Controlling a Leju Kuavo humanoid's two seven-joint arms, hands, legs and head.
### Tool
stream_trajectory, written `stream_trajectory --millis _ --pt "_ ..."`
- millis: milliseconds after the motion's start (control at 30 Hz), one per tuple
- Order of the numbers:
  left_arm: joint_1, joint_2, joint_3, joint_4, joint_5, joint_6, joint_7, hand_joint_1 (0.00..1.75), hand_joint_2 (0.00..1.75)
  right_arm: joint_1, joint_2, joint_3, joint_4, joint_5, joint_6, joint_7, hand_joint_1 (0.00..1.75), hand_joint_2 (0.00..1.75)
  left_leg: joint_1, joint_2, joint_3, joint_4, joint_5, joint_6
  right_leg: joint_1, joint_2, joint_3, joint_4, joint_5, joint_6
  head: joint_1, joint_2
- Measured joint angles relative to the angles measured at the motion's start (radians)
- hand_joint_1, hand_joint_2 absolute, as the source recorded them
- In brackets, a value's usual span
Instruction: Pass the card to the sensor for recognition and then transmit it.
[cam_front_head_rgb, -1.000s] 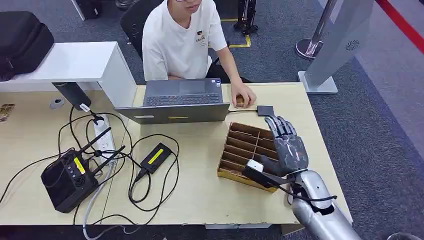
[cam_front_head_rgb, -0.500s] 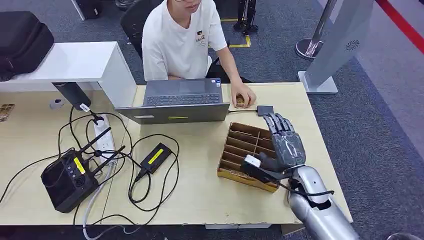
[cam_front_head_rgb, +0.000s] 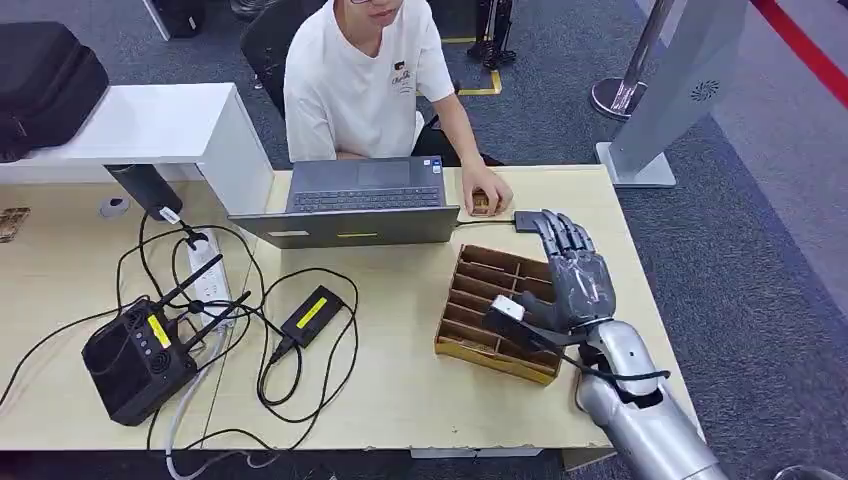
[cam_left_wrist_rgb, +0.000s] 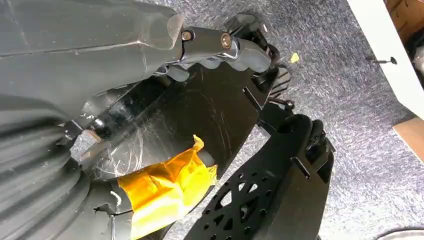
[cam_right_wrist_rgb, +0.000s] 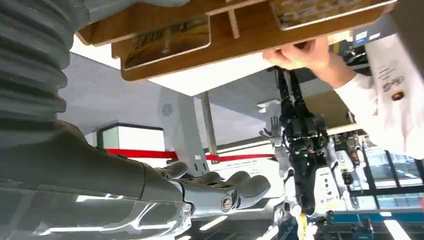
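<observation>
Right hand (cam_front_head_rgb: 572, 283) hovers over the wooden card tray (cam_front_head_rgb: 478, 301) at the table's (cam_front_head_rgb: 400, 390) right end, fingers spread, holding nothing. Cards (cam_right_wrist_rgb: 166, 41) sit in the tray's slots. Left hand's (cam_left_wrist_rgb: 215, 42) grip unclear.

A matt wooden divided tray (cam_front_head_rgb: 478, 300) sits on the smooth pale wood-grain table (cam_front_head_rgb: 400, 390), beside rough grey carpet (cam_front_head_rgb: 760, 300).
</observation>
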Motion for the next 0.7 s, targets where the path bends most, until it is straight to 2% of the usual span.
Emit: stream_trajectory --millis 467,500,700 --pt "-0.001 0.001 0.000 0.000 -0.003 -0.010 0.000 0.00 1.75 -0.020 0.006 -0.043 0.094 0.011 -0.044 0.000 0.00 1.75 0.000 0.000 0.001 0.000 0.000 0.000 0.000 0.000 0.001 0.000 0.000 0.000 0.000 0.000" --pt "-0.001 0.001 0.000 0.000 -0.003 -0.010 0.001 0.00 1.75 -0.022 0.006 -0.047 0.099 0.012 -0.044 0.000 1.75 1.75 0.000 0.000 0.001 0.000 0.000 0.000 0.000 0.000 0.001 0.000 0.000 0.000 0.000 0.000" --pt "-0.001 0.002 0.000 0.000 -0.006 -0.012 0.001 0.00 1.75 -0.021 0.007 -0.063 0.131 0.013 -0.045 -0.007 1.75 1.75 0.000 0.000 0.002 0.000 0.000 0.000 0.000 0.000 0.002 0.000 0.000 0.000 0.000 0.000"
